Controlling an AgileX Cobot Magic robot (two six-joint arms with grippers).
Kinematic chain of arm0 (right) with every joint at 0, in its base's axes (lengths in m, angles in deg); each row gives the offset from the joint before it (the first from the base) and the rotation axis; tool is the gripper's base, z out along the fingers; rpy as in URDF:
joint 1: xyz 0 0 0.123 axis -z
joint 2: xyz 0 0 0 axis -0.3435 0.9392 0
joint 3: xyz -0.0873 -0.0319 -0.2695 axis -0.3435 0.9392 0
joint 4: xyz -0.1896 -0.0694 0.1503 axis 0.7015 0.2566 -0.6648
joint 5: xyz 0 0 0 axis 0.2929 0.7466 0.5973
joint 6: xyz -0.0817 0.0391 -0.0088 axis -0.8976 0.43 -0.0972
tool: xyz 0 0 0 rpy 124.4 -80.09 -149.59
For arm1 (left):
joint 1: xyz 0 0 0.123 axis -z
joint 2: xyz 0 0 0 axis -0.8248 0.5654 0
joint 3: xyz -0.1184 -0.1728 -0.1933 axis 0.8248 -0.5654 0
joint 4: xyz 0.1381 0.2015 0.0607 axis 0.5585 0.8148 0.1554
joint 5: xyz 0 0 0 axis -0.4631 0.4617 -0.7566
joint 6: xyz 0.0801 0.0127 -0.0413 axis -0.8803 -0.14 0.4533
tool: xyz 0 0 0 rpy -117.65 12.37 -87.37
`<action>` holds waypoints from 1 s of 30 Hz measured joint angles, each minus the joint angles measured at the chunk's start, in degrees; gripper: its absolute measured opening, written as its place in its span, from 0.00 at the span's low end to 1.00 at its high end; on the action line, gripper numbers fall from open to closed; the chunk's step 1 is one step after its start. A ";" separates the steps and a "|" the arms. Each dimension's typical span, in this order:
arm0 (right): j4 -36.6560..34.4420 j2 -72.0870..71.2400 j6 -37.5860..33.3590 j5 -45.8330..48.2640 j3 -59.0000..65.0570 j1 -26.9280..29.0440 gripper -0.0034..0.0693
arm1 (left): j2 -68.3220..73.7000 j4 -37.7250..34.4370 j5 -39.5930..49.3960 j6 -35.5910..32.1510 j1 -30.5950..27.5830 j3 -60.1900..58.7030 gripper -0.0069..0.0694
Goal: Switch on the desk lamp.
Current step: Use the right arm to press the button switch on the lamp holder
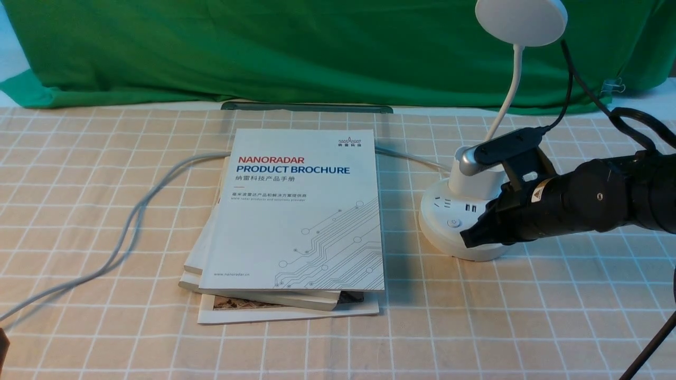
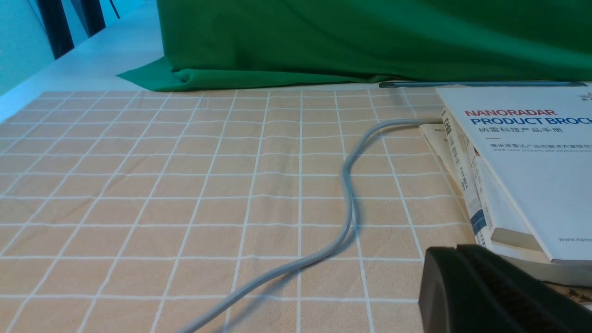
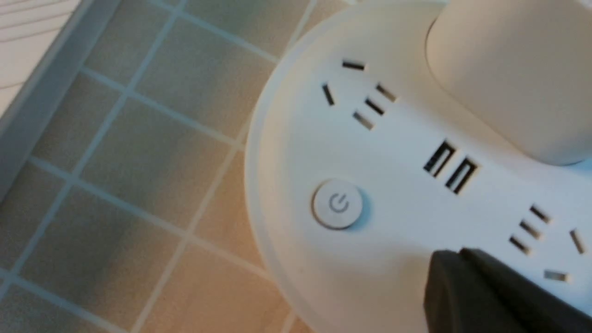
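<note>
White plastic desk lamp [image 1: 475, 184] stands at the checked cloth's right side, beside a stack of brochures [image 1: 296, 211]. The right gripper [image 1: 468, 238], jaws pressed together on nothing, points its tip over the round base's near rim, just beside the power button [image 3: 337, 204]. The left gripper [image 2: 458, 259], likewise closed, lies well apart.

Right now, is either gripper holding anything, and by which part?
Nothing is held. The right gripper is shut, empty, tip over the lamp base near the power button; the left gripper is shut and empty.
</note>
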 joint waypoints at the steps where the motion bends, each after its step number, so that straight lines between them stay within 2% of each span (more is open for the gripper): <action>1: 0.00 0.00 0.00 -0.13 0.00 0.11 0.08 | 0.00 0.00 0.00 0.00 0.00 0.00 0.12; 19: -0.16 2.44 0.18 -3.44 -0.40 0.17 0.08 | 0.00 0.00 0.00 0.00 0.00 0.00 0.12; 30: -0.16 1.24 0.18 -1.98 -0.62 0.17 0.08 | 0.00 0.00 0.00 0.00 0.00 0.00 0.12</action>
